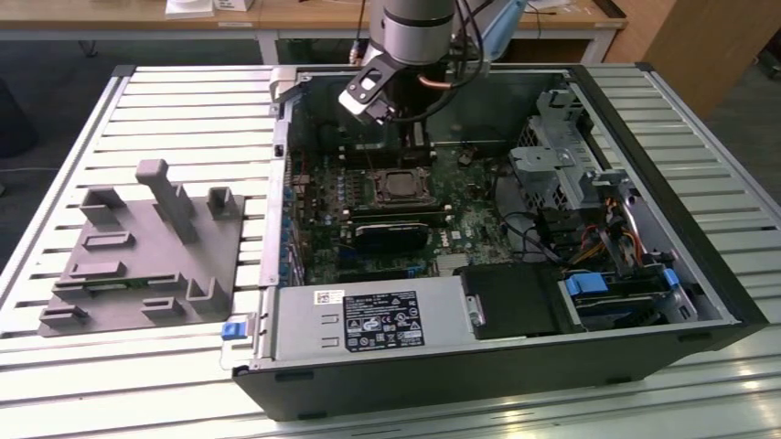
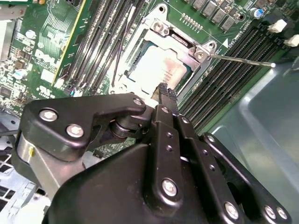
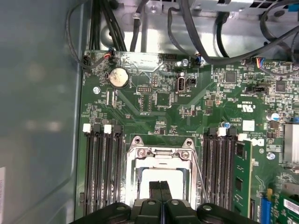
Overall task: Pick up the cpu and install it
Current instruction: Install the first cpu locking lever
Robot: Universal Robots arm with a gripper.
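Note:
The cpu (image 2: 154, 70), a flat square chip with a silver-grey top, lies inside the metal-framed socket (image 2: 140, 35) on the green motherboard. In the first wrist view the cpu (image 3: 145, 179) shows as a pale square within the socket frame (image 3: 161, 149). My gripper (image 3: 160, 185) hangs just above the chip, its two black fingers pressed together with nothing between them. The fingertips (image 2: 166, 92) sit over the chip's edge. In the exterior view the gripper (image 1: 412, 137) is inside the open computer case, above the socket (image 1: 401, 186).
Memory slots (image 3: 103, 172) flank the socket on both sides, and a thin metal lever (image 2: 243, 61) sticks out beside it. The case walls (image 1: 683, 183), drive cage (image 1: 550, 165) and power supply (image 1: 366, 320) surround the board. A grey tray with upright blocks (image 1: 141, 247) stands at the exterior view's left.

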